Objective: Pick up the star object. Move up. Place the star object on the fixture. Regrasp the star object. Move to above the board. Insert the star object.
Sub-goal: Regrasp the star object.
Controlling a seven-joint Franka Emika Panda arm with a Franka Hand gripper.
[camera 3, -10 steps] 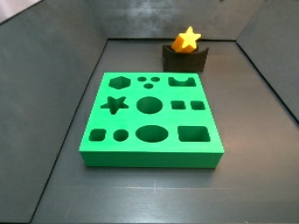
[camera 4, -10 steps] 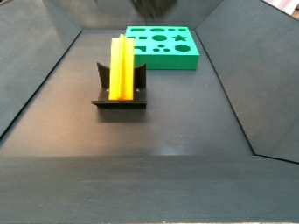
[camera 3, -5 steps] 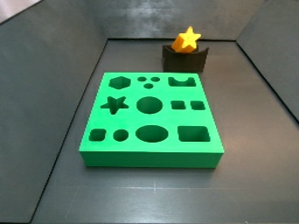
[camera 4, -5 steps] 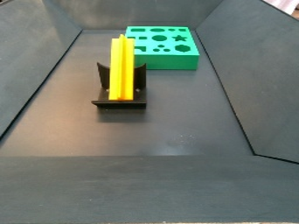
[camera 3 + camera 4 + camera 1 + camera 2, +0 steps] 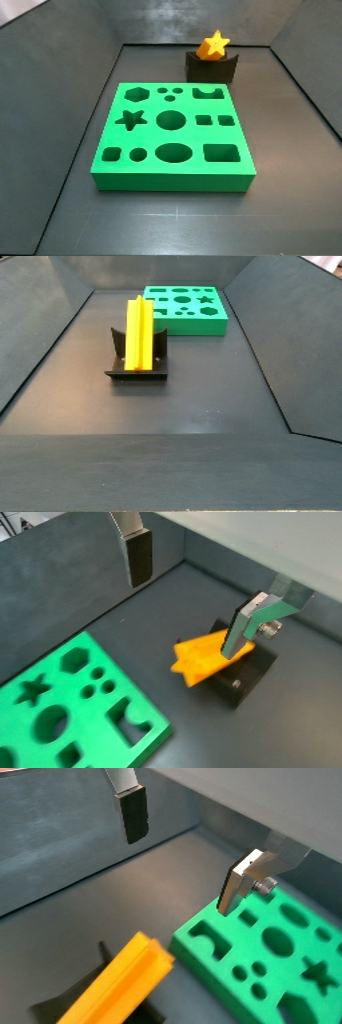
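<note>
The star object (image 5: 138, 329) rests in the fixture (image 5: 135, 360), which cradles it so it can be regripped. The green board (image 5: 174, 137) lies flat on the dark surface (image 5: 174, 220), star hole up, just beside the fixture. Above both, the claw (image 5: 194, 587) hangs released, its plates well apart and empty.

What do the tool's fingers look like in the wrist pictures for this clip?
In both wrist views the tool shows two fingers: flat silver metal plates, each ending in a dark rectangular pad. One finger has a small round screw or bolt head beside its pad. No cables or markings are visible. The arm itself does not appear in either side view.
</note>
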